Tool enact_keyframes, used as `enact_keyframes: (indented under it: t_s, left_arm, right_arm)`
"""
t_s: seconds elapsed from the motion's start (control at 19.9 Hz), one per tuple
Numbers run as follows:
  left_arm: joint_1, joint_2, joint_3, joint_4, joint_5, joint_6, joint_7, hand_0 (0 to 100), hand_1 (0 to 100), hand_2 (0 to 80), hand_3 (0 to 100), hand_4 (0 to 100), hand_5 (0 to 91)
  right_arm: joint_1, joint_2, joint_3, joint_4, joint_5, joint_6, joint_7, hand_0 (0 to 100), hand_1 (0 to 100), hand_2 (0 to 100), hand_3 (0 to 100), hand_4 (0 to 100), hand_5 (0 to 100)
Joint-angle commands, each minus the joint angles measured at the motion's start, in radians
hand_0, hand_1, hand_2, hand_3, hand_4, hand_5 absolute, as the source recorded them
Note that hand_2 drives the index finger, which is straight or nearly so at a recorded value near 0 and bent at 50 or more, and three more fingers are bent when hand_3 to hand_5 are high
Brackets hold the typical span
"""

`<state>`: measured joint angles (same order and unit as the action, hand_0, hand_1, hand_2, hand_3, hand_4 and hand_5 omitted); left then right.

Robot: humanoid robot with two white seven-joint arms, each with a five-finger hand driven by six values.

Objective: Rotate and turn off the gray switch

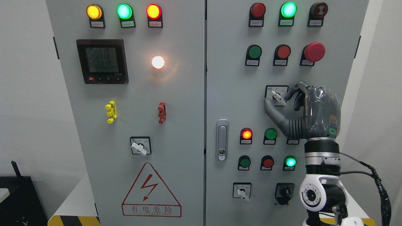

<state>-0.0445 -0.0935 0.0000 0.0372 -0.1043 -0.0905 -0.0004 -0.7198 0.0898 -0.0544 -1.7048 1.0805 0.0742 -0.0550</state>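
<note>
Right arm [322, 191] entering from lower right, white wrist joint nearest the lens. Right hand [309, 113] raised against the right door of the cabinet [232, 94], thumb and curled fingers [297, 91] closing around the gray switch [278, 96] in the upper middle of that door; contact not clearly confirmed. Seat the thumb under the lever and a fingertip above it before twisting. Turn from the wrist, steadily, without pushing inward. Keep clear of the red mushroom button [314, 51] above.
</note>
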Motion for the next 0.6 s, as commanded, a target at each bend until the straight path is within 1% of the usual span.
enact_keyframes:
  t_s: [0.0, 0.35, 0.55]
  left_arm:
    - [0.000, 0.000, 0.032, 0.000, 0.000, 0.000, 0.000, 12, 39, 0.0, 0, 0, 0.0]
    - [0.000, 0.000, 0.032, 0.001, 0.000, 0.000, 0.000, 12, 39, 0.0, 0, 0, 0.0]
    - [0.000, 0.000, 0.032, 0.000, 0.000, 0.000, 0.000, 12, 39, 0.0, 0, 0, 0.0]
  right_arm:
    - [-0.006, 0.001, 0.004, 0.010, -0.001, 0.012, -0.003, 10, 35, 66, 98, 89, 99]
    - [-0.006, 0.002, 0.004, 0.010, -0.001, 0.013, -0.003, 10, 36, 67, 98, 90, 99]
    - [-0.006, 0.002, 0.014, 0.010, -0.001, 0.018, -0.003, 10, 36, 67, 99, 90, 99]
